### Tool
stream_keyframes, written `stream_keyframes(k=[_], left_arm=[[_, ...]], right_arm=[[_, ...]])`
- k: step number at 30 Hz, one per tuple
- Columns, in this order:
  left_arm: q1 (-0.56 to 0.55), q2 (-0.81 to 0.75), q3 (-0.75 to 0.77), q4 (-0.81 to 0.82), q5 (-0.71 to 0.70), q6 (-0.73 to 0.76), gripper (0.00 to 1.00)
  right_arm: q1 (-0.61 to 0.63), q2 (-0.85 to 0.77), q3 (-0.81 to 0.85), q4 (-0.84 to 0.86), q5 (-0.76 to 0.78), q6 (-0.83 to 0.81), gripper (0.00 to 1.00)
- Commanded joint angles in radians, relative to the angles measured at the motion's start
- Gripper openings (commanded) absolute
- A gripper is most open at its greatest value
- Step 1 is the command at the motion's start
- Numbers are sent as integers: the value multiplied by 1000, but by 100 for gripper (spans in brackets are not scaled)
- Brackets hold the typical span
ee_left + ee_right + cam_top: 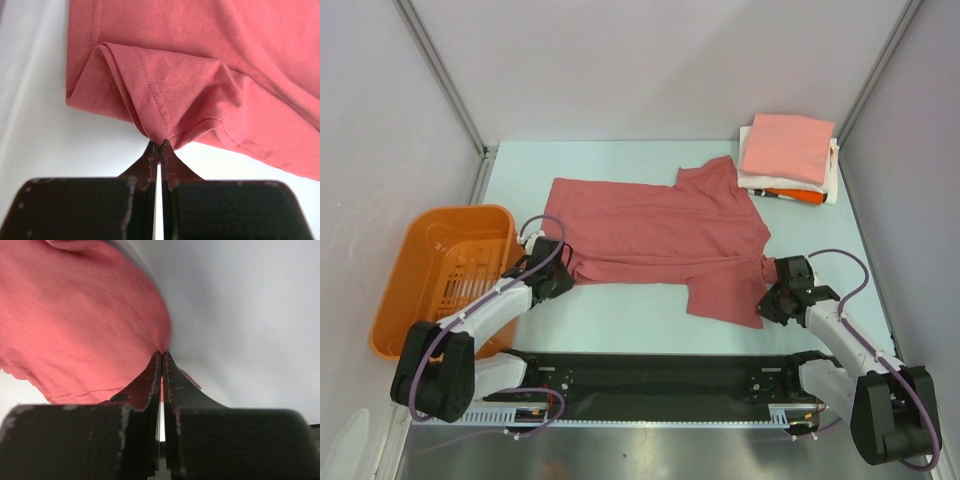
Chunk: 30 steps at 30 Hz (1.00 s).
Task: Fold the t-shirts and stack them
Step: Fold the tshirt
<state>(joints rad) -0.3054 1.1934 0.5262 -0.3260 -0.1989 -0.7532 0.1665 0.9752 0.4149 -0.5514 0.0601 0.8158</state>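
Note:
A dusty-red t-shirt [655, 235] lies spread on the pale table, hem to the left, collar and sleeves to the right. My left gripper [563, 272] is shut on its near left hem corner, where the cloth bunches into folds [150, 95] at the fingertips [150, 155]. My right gripper [767, 270] is shut on the shirt's near right edge by the sleeve, and the red cloth [75, 325] is drawn to its tips. A stack of folded tees [787, 158] sits at the far right: salmon-pink on top, white below, orange at the bottom edge.
An orange plastic basket [445, 270] stands off the table's left edge beside my left arm. Grey walls with metal posts enclose the table at the back and sides. The black base rail [660, 385] runs along the near edge.

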Motion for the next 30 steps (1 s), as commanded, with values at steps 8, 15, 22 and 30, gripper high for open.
stream_keyframes(k=[8, 15, 22, 30], left_arm=[[0, -235, 178, -260, 32, 18, 0], [0, -397, 233, -433, 68, 32, 0], [0, -561, 253, -611, 96, 35, 0], [-1, -667, 238, -769, 73, 20, 1]], right_arm=[[5, -207, 194, -226, 26, 23, 0], [5, -351, 347, -482, 32, 20, 0], [5, -483, 377, -631, 6, 26, 0], [7, -517, 418, -683, -20, 8, 0]])
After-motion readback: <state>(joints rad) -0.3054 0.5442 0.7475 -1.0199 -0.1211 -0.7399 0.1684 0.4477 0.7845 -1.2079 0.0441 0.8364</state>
